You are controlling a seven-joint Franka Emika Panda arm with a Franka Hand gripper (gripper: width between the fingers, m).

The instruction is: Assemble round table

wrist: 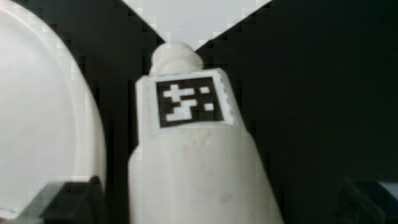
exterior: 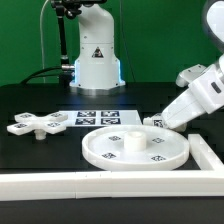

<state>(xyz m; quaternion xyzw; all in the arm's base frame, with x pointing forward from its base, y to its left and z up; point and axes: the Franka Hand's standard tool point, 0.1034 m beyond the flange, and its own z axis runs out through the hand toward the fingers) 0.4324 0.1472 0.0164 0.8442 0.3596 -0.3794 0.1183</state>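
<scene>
The short cylindrical post (wrist: 192, 150) lies on the black table and carries a square tag (wrist: 189, 100). My gripper (wrist: 214, 205) is low over it, open, with one dark finger (wrist: 68, 203) on each side and a gap to the post on both. The large rimmed round disc (exterior: 135, 147) lies at the table's front middle, and its rim (wrist: 32, 110) shows beside the post. In the exterior view my gripper (exterior: 157, 122) is down at the disc's far right edge and hides most of the post. The cross-shaped piece (exterior: 35, 123) lies at the exterior view's left.
The marker board (exterior: 100, 117) lies behind the disc. The long white border rail (exterior: 60, 185) runs along the front and up the exterior view's right side (exterior: 205, 152). The robot base (exterior: 95, 60) stands at the back.
</scene>
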